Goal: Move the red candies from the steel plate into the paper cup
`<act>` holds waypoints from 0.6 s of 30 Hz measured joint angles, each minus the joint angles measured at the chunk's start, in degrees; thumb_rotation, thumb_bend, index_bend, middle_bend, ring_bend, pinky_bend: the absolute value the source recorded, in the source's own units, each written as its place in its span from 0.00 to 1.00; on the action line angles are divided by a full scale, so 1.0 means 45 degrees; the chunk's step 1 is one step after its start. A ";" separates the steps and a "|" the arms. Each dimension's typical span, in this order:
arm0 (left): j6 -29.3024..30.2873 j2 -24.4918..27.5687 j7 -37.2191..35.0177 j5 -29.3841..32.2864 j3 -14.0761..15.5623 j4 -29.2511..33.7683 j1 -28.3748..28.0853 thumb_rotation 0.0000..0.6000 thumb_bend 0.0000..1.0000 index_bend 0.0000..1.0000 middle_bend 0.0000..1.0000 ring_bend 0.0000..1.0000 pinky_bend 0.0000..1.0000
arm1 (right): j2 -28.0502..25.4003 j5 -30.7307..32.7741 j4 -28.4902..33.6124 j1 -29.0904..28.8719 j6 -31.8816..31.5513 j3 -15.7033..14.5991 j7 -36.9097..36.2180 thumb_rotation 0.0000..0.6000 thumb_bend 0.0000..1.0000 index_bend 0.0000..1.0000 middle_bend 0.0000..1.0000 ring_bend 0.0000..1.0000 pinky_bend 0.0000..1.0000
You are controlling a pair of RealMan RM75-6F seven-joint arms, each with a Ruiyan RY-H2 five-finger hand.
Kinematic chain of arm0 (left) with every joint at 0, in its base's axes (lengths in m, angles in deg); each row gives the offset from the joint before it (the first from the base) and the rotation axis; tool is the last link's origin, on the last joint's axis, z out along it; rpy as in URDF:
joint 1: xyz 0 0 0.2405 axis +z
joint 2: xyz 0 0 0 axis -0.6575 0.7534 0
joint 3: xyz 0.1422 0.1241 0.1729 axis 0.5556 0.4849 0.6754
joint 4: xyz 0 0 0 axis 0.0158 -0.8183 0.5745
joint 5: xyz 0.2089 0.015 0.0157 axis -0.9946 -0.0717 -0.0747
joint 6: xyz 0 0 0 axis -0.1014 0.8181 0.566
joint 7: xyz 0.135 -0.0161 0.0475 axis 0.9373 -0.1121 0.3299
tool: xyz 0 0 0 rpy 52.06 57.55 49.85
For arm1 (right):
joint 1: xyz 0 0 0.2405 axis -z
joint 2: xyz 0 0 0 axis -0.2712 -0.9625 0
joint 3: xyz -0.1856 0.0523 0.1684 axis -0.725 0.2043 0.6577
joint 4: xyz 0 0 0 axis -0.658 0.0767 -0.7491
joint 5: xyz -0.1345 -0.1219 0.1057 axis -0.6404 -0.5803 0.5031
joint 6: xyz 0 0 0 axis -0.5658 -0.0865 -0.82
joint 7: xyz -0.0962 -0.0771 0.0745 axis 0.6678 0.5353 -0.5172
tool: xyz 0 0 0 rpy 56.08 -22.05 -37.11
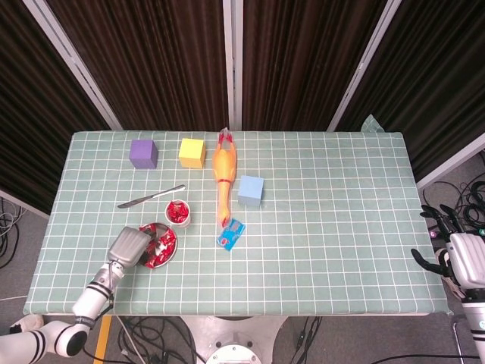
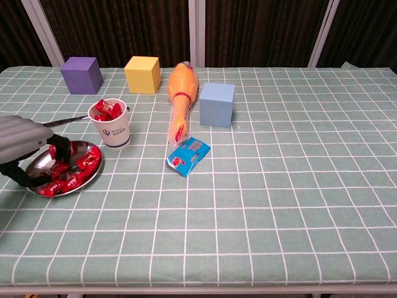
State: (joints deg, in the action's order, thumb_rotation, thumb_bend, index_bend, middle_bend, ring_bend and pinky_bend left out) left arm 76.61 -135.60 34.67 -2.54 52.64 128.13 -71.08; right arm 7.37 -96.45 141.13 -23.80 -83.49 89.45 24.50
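The steel plate (image 2: 89, 182) lies near the table's front left and holds several red candies (image 2: 87, 160). My left hand (image 2: 23, 146) reaches down into the plate from the left, its fingers (image 2: 54, 151) touching the candies; whether one is pinched I cannot make out. In the head view this left hand (image 1: 127, 246) covers the left half of the steel plate (image 1: 171, 251). Just behind the plate stands the paper cup (image 2: 113, 131), with red candies (image 2: 108, 109) inside. My right hand (image 1: 458, 258) hangs beyond the table's right edge, fingers spread, holding nothing.
A knife (image 2: 59, 121) lies left of the cup. Further back are a purple cube (image 2: 83, 74), a yellow cube (image 2: 142, 74), a rubber chicken (image 2: 180, 96) and a light blue cube (image 2: 217, 103). A blue packet (image 2: 188, 156) lies right of the cup.
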 measured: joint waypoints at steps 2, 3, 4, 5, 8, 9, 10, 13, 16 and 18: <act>-0.0046 -0.0045 -0.0039 0.0022 -0.0027 -0.0072 0.0013 1.00 0.34 0.47 0.51 0.88 1.00 | -0.0003 0.0017 0.0000 0.0010 -0.0010 0.0002 0.0000 1.00 0.20 0.12 0.24 0.07 0.43; -0.0064 -0.0064 -0.0048 0.0028 -0.0039 -0.0108 0.0019 1.00 0.34 0.47 0.51 0.88 1.00 | -0.0003 0.0023 -0.0003 0.0013 -0.0008 0.0000 0.0000 1.00 0.20 0.12 0.24 0.07 0.43; -0.0077 -0.0077 -0.0068 0.0030 -0.0051 -0.0127 0.0025 1.00 0.34 0.48 0.51 0.88 1.00 | -0.0002 0.0024 -0.0003 0.0014 -0.0008 0.0000 0.0003 1.00 0.20 0.12 0.24 0.07 0.43; -0.0082 -0.0089 -0.0108 0.0020 -0.0066 -0.0145 0.0030 1.00 0.34 0.49 0.52 0.88 1.00 | -0.0001 0.0024 -0.0003 0.0013 -0.0006 -0.0001 0.0004 1.00 0.20 0.12 0.24 0.07 0.43; -0.0098 -0.0130 -0.0253 -0.0022 -0.0106 -0.0247 0.0041 1.00 0.35 0.53 0.56 0.88 1.00 | 0.0006 0.0019 -0.0002 0.0007 0.0006 -0.0005 -0.0001 1.00 0.20 0.12 0.24 0.07 0.43; -0.0114 -0.0144 -0.0307 -0.0032 -0.0117 -0.0285 0.0043 1.00 0.35 0.55 0.58 0.88 1.00 | 0.0005 0.0027 -0.0004 0.0003 0.0015 -0.0003 -0.0001 1.00 0.19 0.12 0.24 0.07 0.43; -0.0133 -0.0158 -0.0371 -0.0039 -0.0126 -0.0319 0.0045 1.00 0.36 0.57 0.60 0.88 1.00 | 0.0004 0.0032 -0.0006 0.0002 0.0017 -0.0001 -0.0002 1.00 0.20 0.12 0.24 0.07 0.43; -0.0229 -0.0190 -0.0640 -0.0079 -0.0161 -0.0447 0.0041 1.00 0.39 0.62 0.66 0.89 1.00 | -0.0004 0.0034 -0.0012 0.0007 0.0002 0.0004 -0.0010 1.00 0.20 0.12 0.24 0.07 0.43; -0.0297 -0.0221 -0.0936 -0.0140 -0.0190 -0.0557 0.0045 1.00 0.42 0.65 0.70 0.90 1.00 | 0.0000 0.0037 -0.0012 0.0003 0.0005 0.0008 -0.0016 1.00 0.19 0.12 0.24 0.07 0.43; -0.0298 -0.0222 -0.1147 -0.0224 -0.0213 -0.0620 0.0058 1.00 0.44 0.66 0.70 0.90 1.00 | 0.0000 0.0022 -0.0010 0.0004 -0.0004 0.0005 -0.0017 1.00 0.20 0.12 0.24 0.07 0.43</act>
State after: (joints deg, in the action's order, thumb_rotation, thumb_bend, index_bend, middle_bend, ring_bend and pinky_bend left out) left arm 75.27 -136.60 29.50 -3.55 51.68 125.34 -70.82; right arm 7.37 -96.35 141.09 -23.79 -83.50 89.47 24.43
